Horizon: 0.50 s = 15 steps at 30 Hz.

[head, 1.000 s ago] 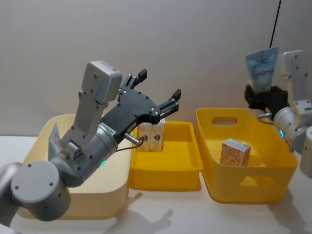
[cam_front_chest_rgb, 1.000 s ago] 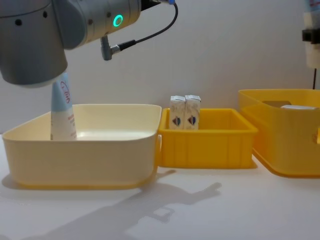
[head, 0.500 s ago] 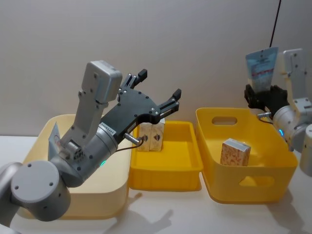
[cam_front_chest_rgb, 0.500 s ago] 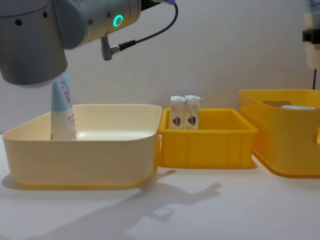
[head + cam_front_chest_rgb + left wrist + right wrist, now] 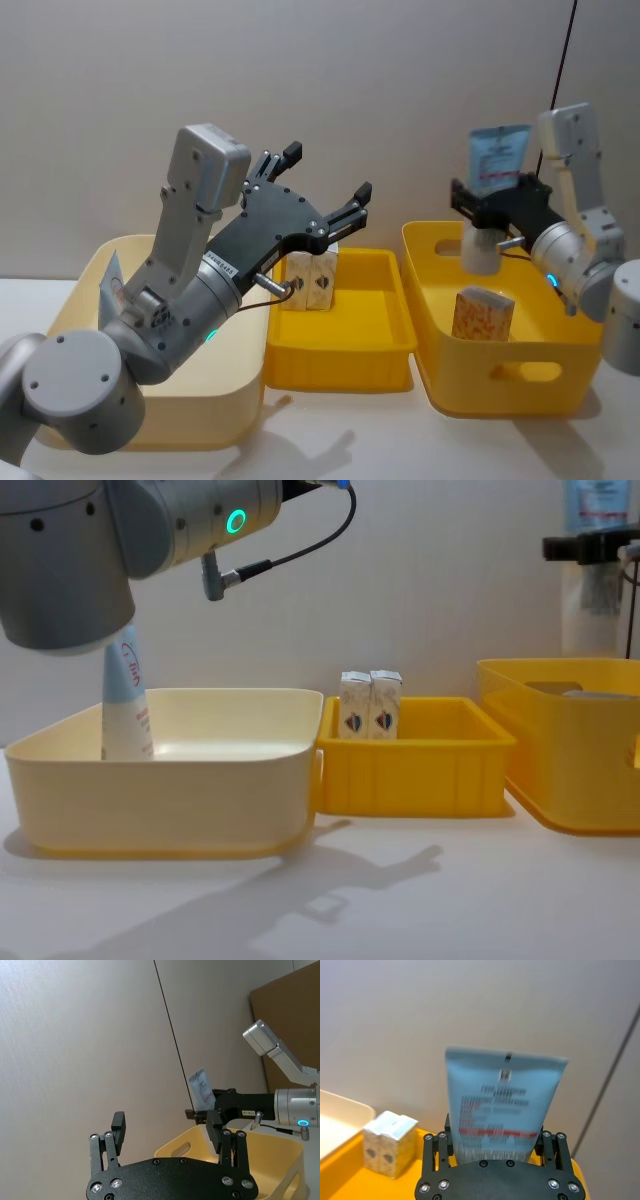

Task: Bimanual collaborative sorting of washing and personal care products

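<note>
My right gripper [image 5: 492, 212] just swung the tube [image 5: 497, 160] left, over the big yellow bin [image 5: 505, 372].
It is opening to let the tube drop in there, while my left gripper [image 5: 325, 185] waits wide open above the small cartons [image 5: 310, 280].

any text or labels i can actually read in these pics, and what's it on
None of it reads as words.
Tube in the right end effector: dark and red lines of print, too blurred to read.
Tube standing in the cream bin: red lettering, not legible.
Two small cartons in the low yellow tray: a blue emblem each, no readable words.
Label on the right end effector's body: too small to read.
</note>
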{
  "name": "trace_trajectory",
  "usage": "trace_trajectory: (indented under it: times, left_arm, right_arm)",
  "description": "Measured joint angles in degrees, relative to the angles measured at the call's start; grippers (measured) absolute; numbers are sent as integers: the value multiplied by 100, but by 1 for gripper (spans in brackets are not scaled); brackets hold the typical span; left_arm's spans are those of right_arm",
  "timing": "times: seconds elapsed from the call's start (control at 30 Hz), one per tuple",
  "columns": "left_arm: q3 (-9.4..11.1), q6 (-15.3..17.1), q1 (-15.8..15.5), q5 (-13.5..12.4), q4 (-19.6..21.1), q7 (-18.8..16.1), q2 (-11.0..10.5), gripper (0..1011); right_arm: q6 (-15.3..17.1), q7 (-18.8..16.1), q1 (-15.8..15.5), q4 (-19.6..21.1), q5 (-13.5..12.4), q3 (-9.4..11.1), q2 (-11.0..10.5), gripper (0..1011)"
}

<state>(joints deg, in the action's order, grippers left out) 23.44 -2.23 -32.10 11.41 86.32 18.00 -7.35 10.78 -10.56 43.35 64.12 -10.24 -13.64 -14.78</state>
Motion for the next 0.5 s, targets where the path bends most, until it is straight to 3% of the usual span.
trace_trajectory:
  times: [0.23, 0.5]
  left_arm:
    - [0, 0, 0, 0, 0, 0, 0, 1003]
    - [0, 0, 0, 0, 0, 0, 0, 1003]
  right_arm:
    - [-95, -297, -107, 184, -53, -83, 38, 1000]
    - [-153, -483, -180, 308, -82, -134, 63, 1001]
